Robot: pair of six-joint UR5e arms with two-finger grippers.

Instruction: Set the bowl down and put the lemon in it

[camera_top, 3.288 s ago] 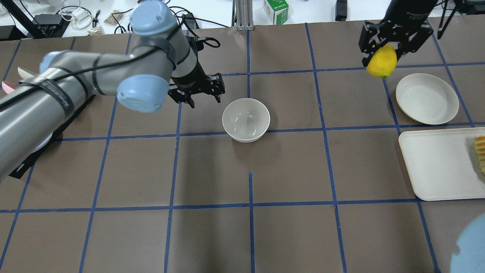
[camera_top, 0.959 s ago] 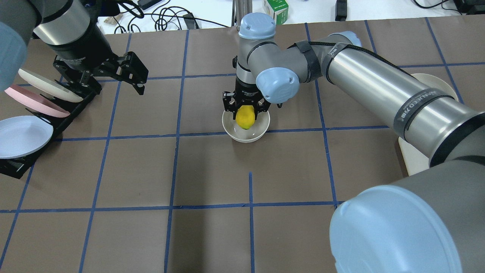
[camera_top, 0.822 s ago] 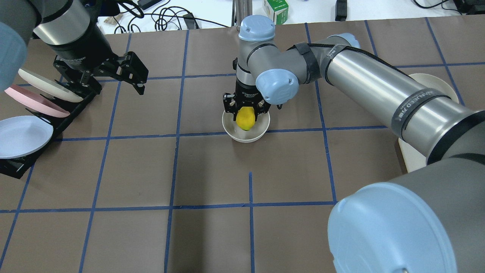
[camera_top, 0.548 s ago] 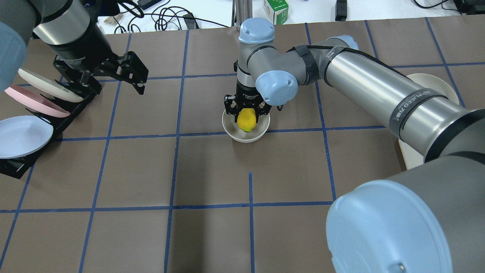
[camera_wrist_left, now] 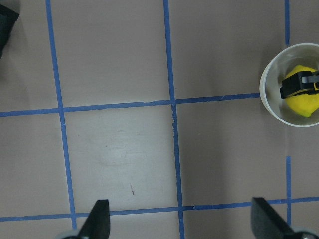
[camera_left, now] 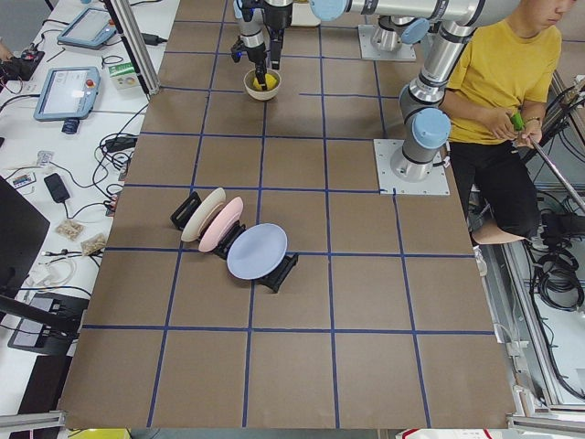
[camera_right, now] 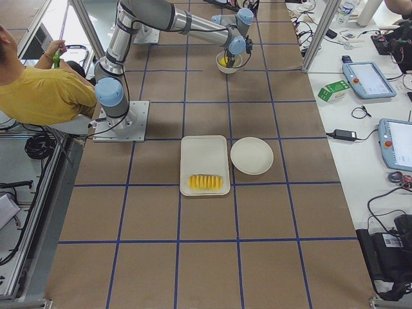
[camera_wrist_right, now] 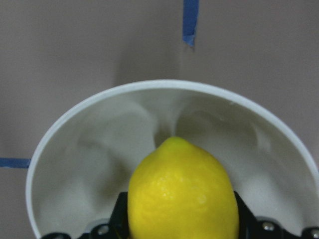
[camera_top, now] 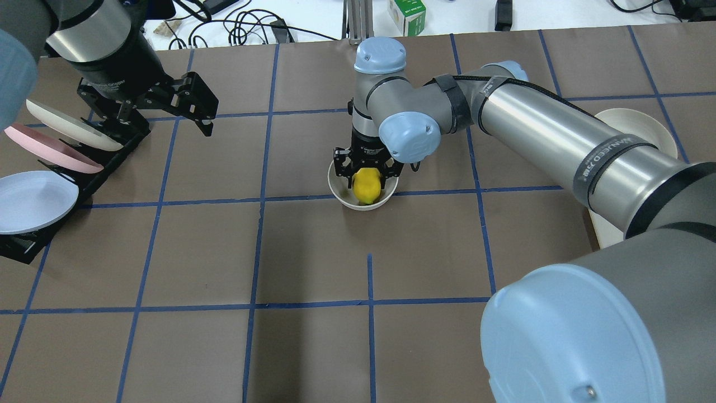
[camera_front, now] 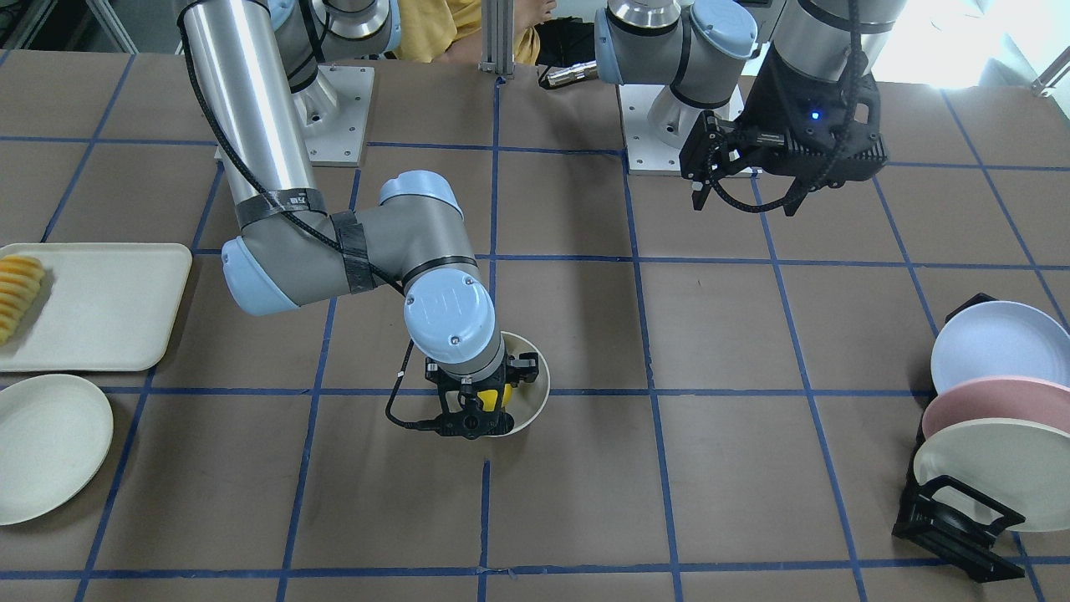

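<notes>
Right gripper is down inside the bowl at table centre, opening to let go of the lemon. I cannot tell whether the lemon touches bottom. Farther off, at ten o'clock from the bowl, the left gripper hangs spread wide beside the plate rack.

The lemon sits between the opening jaws of the right gripper. The jaws reach down inside the bowl, so the bowl's wall rings both the jaws and the fruit. The left gripper hangs above the table with its jaws spread, well apart from the bowl, and the plate rack stands near those jaws, on the side away from the bowl.
</notes>
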